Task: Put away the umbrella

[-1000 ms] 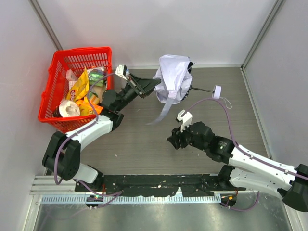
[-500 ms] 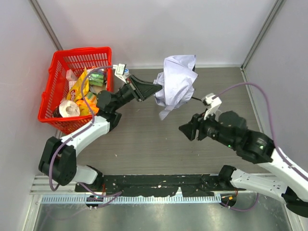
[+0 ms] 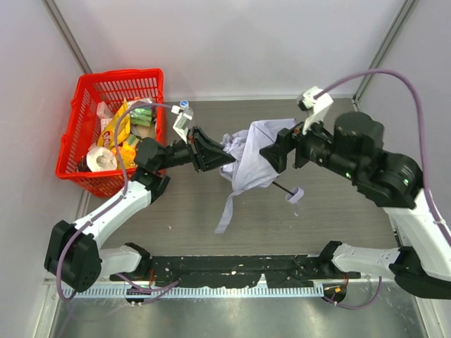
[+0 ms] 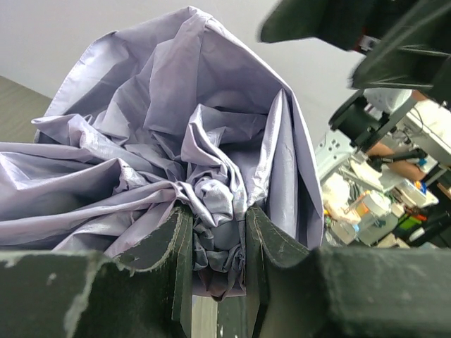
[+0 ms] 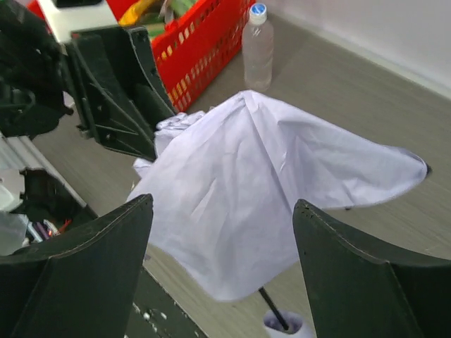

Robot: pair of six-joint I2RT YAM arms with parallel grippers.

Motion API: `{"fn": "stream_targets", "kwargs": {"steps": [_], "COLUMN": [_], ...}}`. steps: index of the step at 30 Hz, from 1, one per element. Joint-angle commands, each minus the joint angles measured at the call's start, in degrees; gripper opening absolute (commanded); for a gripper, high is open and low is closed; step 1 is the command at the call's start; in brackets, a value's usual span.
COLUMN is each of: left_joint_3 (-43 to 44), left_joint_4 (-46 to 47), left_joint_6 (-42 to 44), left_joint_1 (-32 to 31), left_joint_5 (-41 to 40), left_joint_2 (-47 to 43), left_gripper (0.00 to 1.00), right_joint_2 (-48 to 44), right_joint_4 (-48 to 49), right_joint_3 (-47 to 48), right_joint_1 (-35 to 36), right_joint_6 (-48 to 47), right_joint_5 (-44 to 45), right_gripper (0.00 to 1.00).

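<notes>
The umbrella is a crumpled pale lavender canopy held up over the middle of the table. Its thin black shaft slants down to a pale end piece, and a light strap hangs below. My left gripper is shut on a bunch of the canopy fabric, which fills the gap between its fingers in the left wrist view. My right gripper is open and empty, hovering above and to the right of the canopy. The canopy and shaft show between its fingers.
A red basket full of snack packets and a paper roll stands at the back left; it also shows in the right wrist view. A clear plastic bottle with a blue cap stands beside it. Walls close the table on three sides.
My left gripper has carried the umbrella toward the table's middle, with the strap now dangling. My right arm has risen and swung from the near right to above the canopy's right side.
</notes>
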Motion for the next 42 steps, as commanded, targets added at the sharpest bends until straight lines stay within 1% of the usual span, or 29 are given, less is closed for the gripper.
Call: {"fn": "stream_targets", "kwargs": {"steps": [1,2,3,5,6,7,11,14,16,19,22,23,25,27,31,36,42], "left_joint_3": [-0.2,-0.6,-1.0,-1.6,-1.8,-1.8,-1.3,-1.1,-1.0,-1.3,-1.3,-1.3,-1.1,-1.3,-1.1,-0.3,0.8], "left_joint_4": [1.6,1.5,1.4,2.3,3.6,4.4,6.1,5.6,5.0,2.0,2.2,3.4,5.8,7.2,8.4,15.3,15.9], "left_joint_6": [2.6,2.7,2.8,2.0,0.7,-0.7,-3.0,-2.8,-2.4,-0.2,-0.3,-1.1,-3.1,-4.7,-6.2,-12.2,-12.2], "left_joint_1": [0.3,0.3,0.3,0.4,0.3,0.3,0.3,0.3,0.4,0.3,0.4,0.3,0.4,0.3,0.3,-0.1,-2.2], "left_joint_5": [4.8,5.1,5.2,5.6,6.2,6.9,8.4,8.5,8.5,5.6,4.9,5.4,6.3,7.1,8.0,10.3,10.6], "left_joint_2": [-4.5,-5.4,-6.1,-6.8,-6.8,-6.6,-5.9,-6.3,-6.4,-7.0,-7.0,-6.5,-5.8,-5.5,-5.4,-3.8,-2.3], "left_gripper": [0.00,0.00,0.00,0.00,0.00,0.00,0.00,0.00,0.00,0.00,0.00,0.00,0.00,0.00,0.00,0.00,0.00], "right_joint_2": [3.3,3.6,3.7,4.1,4.5,4.5,4.4,4.6,4.5,2.0,0.0,-0.3,-1.2,-2.5,-3.7,-1.5,2.0], "right_joint_4": [-2.9,-2.9,-3.2,-3.9,-3.8,-2.1,3.2,4.0,1.8,0.1,-0.2,-0.3,0.1,1.6,6.1,11.1,13.6], "right_joint_3": [-2.3,-3.0,-4.3,-6.6,-7.4,-9.5,-11.9,-11.6,-9.0,-7.6,-9.7,-10.2,-12.0,-13.0,-15.2,-19.4,-18.9], "right_joint_1": [-11.1,-12.3,-13.1,-13.1,-13.1,-13.1,-13.1,-13.1,-13.1,-13.1,-13.1,-13.1,-13.1,-13.1,-13.2,-12.9,-10.9], "right_joint_6": [-5.5,-5.9,-7.3,-10.2,-11.6,-11.9,-10.7,-8.5,-7.5,-3.9,-3.3,-3.5,-4.5,-4.6,-1.4,0.4,2.4], "right_joint_5": [-22.2,-27.3,-29.0,-28.4,-30.5,-33.4,-40.8,-41.3,-38.3,-32.6,-33.8,-35.9,-36.9,-37.0,-42.1,-48.1,-48.2], "right_gripper": [0.84,0.84,0.84,0.84,0.84,0.84,0.85,0.85,0.85,0.85,0.85,0.85,0.85,0.85,0.85,0.85,0.86]}}
